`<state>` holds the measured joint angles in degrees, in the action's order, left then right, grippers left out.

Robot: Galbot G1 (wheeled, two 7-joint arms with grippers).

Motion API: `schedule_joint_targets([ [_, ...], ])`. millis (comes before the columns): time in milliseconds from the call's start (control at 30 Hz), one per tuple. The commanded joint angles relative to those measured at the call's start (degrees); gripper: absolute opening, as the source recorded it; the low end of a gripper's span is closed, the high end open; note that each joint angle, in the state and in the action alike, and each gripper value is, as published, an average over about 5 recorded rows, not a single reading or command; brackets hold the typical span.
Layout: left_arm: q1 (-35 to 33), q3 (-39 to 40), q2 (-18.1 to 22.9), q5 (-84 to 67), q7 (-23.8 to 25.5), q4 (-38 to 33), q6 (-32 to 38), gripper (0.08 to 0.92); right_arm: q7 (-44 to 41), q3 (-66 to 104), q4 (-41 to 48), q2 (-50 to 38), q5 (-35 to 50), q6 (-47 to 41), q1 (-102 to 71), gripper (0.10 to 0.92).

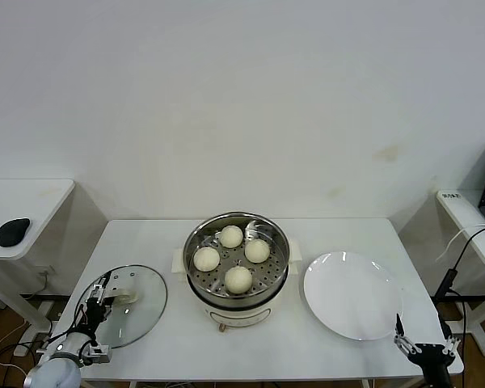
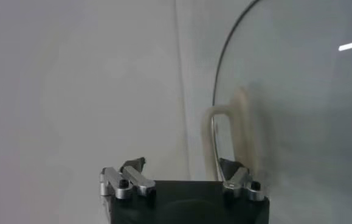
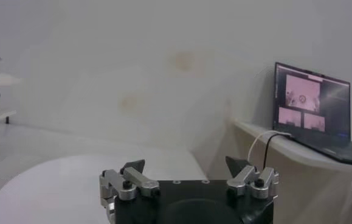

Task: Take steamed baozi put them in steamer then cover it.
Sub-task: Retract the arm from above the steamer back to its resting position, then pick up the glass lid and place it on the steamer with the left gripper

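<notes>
Four baozi (image 1: 236, 257) sit in the steamer (image 1: 237, 273), table centre. Glass cover (image 1: 132, 304) lies flat at its left. The left wrist view shows the left gripper (image 2: 182, 168), jaws apart, straddling the lid's bar handle (image 2: 225, 137). Right gripper (image 3: 186, 168), jaws apart, waits beside the white plate (image 1: 352, 295).

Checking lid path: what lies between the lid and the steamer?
Only bare table, as the head view shows, separates lid from steamer.
</notes>
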<state>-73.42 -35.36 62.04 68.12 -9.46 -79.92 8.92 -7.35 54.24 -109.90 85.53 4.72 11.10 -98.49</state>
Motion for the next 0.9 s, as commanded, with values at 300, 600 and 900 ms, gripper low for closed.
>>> schedule_joint_targets([
  [300, 2.6, 0.5, 0.7, -1.1, 0.2, 3.9, 0.0, 0.437, -0.1, -0.7, 1.3, 0.1, -0.8, 0.0, 0.2, 0.823],
  [600, 2.7, -0.2, 2.2, -1.8, -3.7, 5.2, 1.5, 0.173, -0.2, -1.0, 2.1, -0.5, -0.8, -0.1, 0.9, 0.823],
  [900, -0.8, -2.4, 2.9, -2.2, -7.7, -1.4, 1.2, 0.149, -0.4, -1.4, 2.5, -1.7, 0.0, -0.4, 1.3, 0.823],
])
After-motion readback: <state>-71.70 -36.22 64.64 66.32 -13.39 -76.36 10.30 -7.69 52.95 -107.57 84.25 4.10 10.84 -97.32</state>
